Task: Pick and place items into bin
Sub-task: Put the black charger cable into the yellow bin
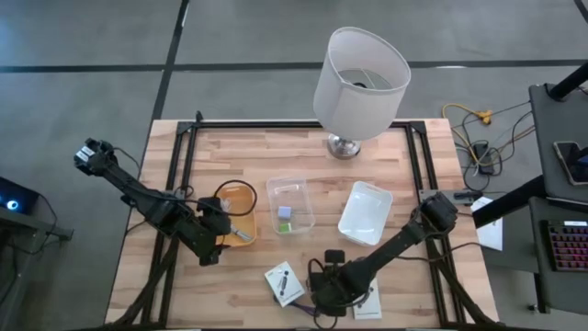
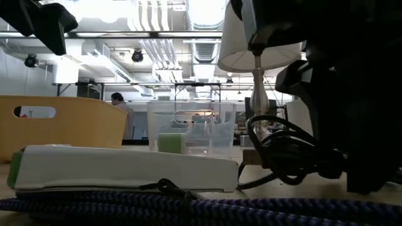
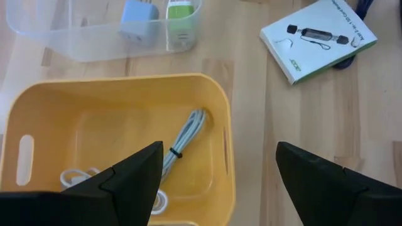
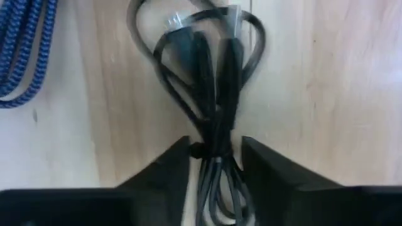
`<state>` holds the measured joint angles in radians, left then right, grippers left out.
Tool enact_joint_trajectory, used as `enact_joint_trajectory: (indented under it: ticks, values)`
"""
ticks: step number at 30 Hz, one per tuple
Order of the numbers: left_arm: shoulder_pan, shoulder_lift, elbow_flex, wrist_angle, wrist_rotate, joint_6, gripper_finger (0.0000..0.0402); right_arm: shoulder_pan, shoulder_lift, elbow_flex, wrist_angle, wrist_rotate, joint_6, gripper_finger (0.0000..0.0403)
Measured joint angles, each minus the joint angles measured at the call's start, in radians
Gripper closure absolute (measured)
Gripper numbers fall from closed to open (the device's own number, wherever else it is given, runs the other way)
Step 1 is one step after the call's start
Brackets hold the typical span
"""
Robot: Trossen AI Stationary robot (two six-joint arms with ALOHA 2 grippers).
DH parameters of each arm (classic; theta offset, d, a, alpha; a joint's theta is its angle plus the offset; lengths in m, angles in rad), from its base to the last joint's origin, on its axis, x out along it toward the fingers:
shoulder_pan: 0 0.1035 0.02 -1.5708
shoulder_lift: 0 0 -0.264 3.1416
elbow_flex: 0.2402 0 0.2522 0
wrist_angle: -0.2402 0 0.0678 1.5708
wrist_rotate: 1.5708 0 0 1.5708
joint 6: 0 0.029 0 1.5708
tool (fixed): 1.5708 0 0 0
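Right pincer closes around one cable (black).

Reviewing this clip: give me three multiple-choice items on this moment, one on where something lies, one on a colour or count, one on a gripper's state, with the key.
1. Where does the pale cable lie?
A. In the yellow bin
B. In the white tray
C. Under the lamp

2. How many small blocks sit in the clear container?
A. None
B. Two
C. Five

3. What is the right gripper doing?
A. Hanging open high above the lamp
B. Holding the printed card
C. Closing around the bundled black cable

Key:
1 A, the left wrist view shows the cable coiled on the yellow bin's floor.
2 B, a lilac block and a green block stand side by side in it.
3 C, the right wrist view shows both fingers closing around the cable bundle on the table.

The left gripper hangs open over the yellow bin.
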<state>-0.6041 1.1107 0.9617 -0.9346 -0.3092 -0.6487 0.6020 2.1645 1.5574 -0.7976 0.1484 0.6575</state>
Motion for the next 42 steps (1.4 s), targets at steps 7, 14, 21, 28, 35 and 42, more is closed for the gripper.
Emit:
enact_joint_trajectory:
  ticks: [7,14,21,28,35,42]
  values:
    - [0.0,-0.038,0.01,-0.034,-0.029,-0.055,0.011,-0.044,-0.009,0.017,0.007,-0.041,0.006,0.0372]
    - [0.001,-0.169,0.01,-0.17,-0.091,-0.183,0.011,-0.192,-0.152,0.023,0.155,-0.002,-0.004,0.0372]
    - [0.001,-0.314,0.01,-0.173,-0.136,-0.21,0.011,-0.384,-0.177,0.027,0.522,-0.165,-0.006,0.0372]
    - [0.001,-0.354,-0.015,-0.163,-0.17,-0.208,0.011,-0.494,-0.103,0.023,0.736,-0.213,0.054,0.0368]
    - [0.027,-0.311,-0.031,0.044,-0.154,-0.101,0.011,-0.489,-0.112,0.052,0.683,-0.213,-0.031,0.0372]
    - [0.089,-0.364,-0.061,0.217,-0.121,-0.154,0.011,-0.475,-0.116,0.143,0.705,-0.017,-0.106,0.0372]
